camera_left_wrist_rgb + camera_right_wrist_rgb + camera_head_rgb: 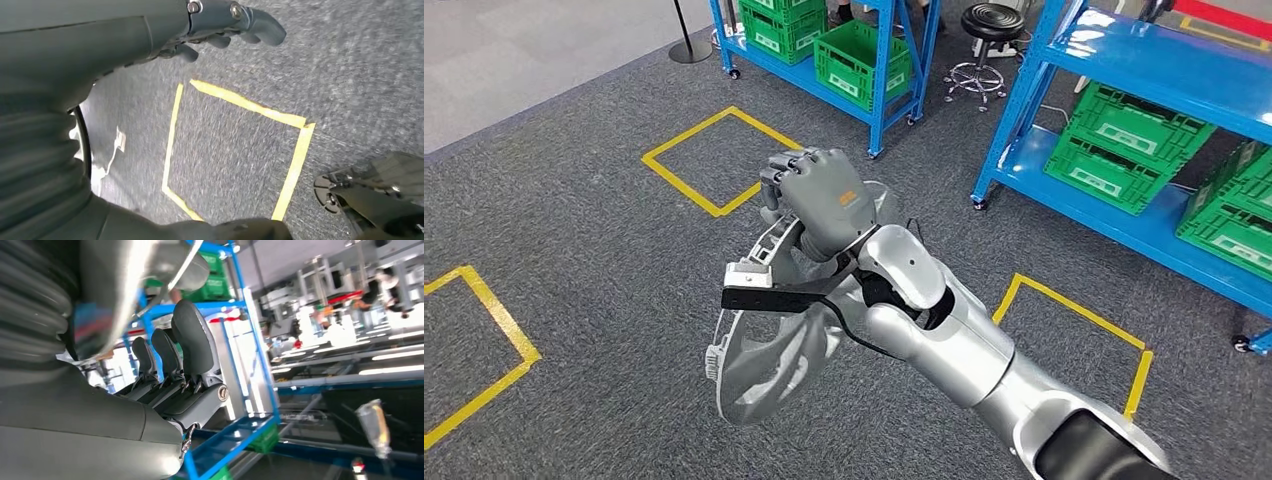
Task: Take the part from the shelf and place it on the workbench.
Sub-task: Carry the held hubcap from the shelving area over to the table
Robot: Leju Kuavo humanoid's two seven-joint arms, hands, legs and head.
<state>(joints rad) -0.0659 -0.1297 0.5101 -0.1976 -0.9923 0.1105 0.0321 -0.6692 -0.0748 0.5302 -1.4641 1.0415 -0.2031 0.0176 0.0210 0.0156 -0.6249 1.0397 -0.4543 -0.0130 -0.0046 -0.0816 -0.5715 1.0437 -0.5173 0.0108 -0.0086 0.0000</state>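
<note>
1. In the head view, your right hand point(824, 200) has its fingers wrapped tight around the top edge of the part point(769, 345), a grey round metal piece with ribs. The part hangs from that hand, up in the air over the grey carpet floor point(574, 250). Blue shelves point(1124, 120) with green crates point(1124, 145) stand well apart, farther ahead. Yellow tape squares point(714, 160) mark the floor. So the part is already off the shelf. You cannot see the work surface here, so the carrying and the setting down are left to do.

2. In the left wrist view, your left hand point(220, 25) hangs over the carpet above a yellow tape square point(235, 150). Its fingers are curled in a little and hold nothing.

3. In the right wrist view, the right hand's fingers point(192, 340) curl up around a shiny grey piece, most likely the part. Blue shelf posts point(250, 340) show blurry behind.
</note>
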